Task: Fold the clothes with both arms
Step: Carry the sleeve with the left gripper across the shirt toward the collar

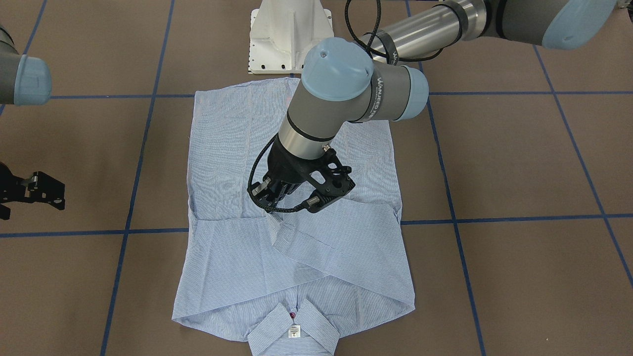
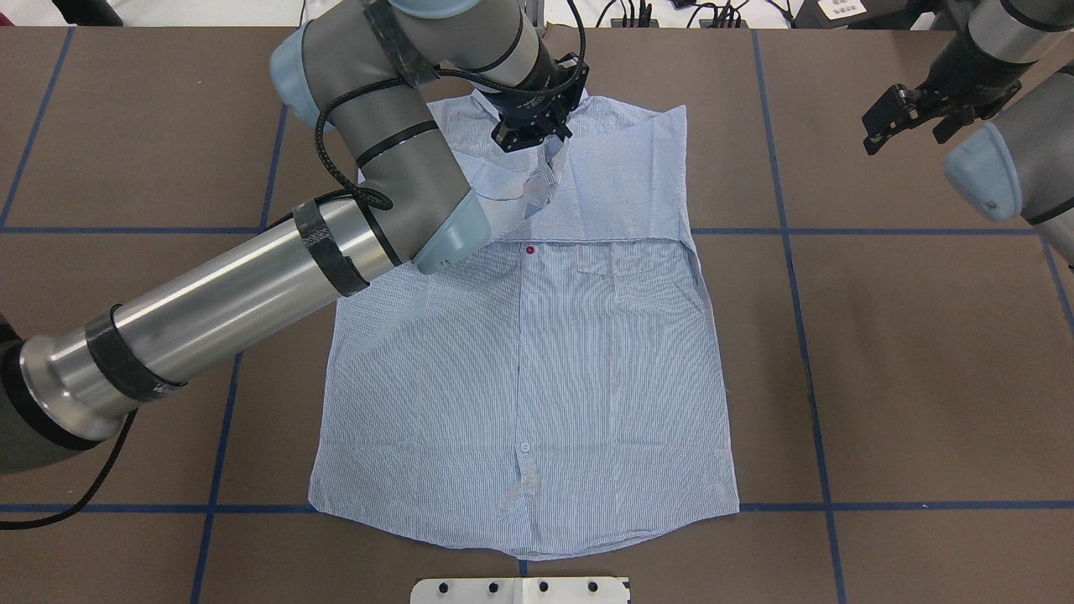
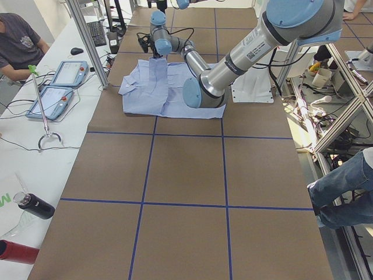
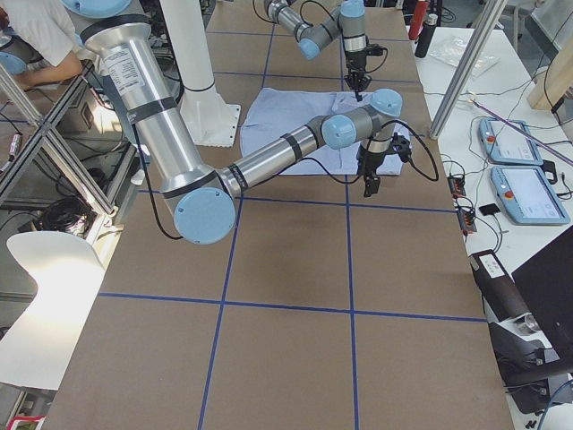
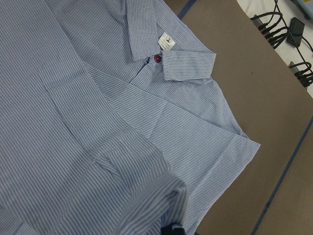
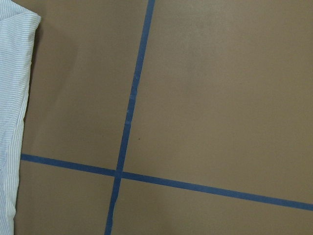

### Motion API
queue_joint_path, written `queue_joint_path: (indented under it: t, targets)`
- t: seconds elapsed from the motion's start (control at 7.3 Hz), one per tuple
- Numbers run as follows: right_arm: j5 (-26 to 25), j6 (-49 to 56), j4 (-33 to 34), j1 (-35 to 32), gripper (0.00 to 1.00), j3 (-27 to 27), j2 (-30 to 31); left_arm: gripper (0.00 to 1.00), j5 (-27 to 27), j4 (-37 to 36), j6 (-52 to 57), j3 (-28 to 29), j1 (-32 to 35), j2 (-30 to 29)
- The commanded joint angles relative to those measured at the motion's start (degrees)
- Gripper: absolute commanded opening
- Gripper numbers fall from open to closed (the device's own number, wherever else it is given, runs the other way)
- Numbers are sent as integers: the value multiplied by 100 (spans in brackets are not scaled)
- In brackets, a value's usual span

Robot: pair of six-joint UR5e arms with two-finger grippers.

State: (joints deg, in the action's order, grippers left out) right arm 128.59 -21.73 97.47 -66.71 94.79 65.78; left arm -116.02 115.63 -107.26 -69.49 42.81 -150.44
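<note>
The light blue striped shirt (image 2: pixel 537 377) lies flat and front up, collar (image 1: pixel 292 329) at the far side from the robot, both sleeves folded across the chest. My left gripper (image 2: pixel 537 138) hovers over the upper chest, shut on the end of a sleeve (image 2: pixel 545 172) and lifting it well off the table. The left wrist view shows that bunched sleeve (image 5: pixel 142 196), the white neck tag (image 5: pixel 166 42) and a red button (image 5: pixel 157 58). My right gripper (image 2: pixel 910 134) is open and empty above bare table, to the right of the shirt. The right wrist view shows only the shirt's edge (image 6: pixel 14 73).
The white pedestal base (image 1: pixel 289 34) stands at the robot's side of the table, close to the shirt's hem. Blue tape lines (image 2: pixel 789 252) cross the brown table. Tablets (image 3: pixel 58 87) and an operator (image 3: pixel 17 41) are beyond the far edge.
</note>
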Motion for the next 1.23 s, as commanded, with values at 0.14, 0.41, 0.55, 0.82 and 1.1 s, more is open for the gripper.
queue_joint_path:
  t: [0.14,0.41,0.55,0.82,1.1]
  targets:
    - [-9,-7,0,0,100,-4,31,0,18,766,-31,636,-10,-178]
    - [-9,-7,0,9,100,-4,31,0,105,1005,-49,761,-185,-231]
    - [-9,-7,0,0,100,-4,32,0,106,1006,-58,761,-203,-258]
    - [0,-16,0,0,100,4,40,0,106,1136,-84,814,-203,-328]
    - [0,-16,0,0,100,4,49,0,115,1304,-163,893,-238,-329]
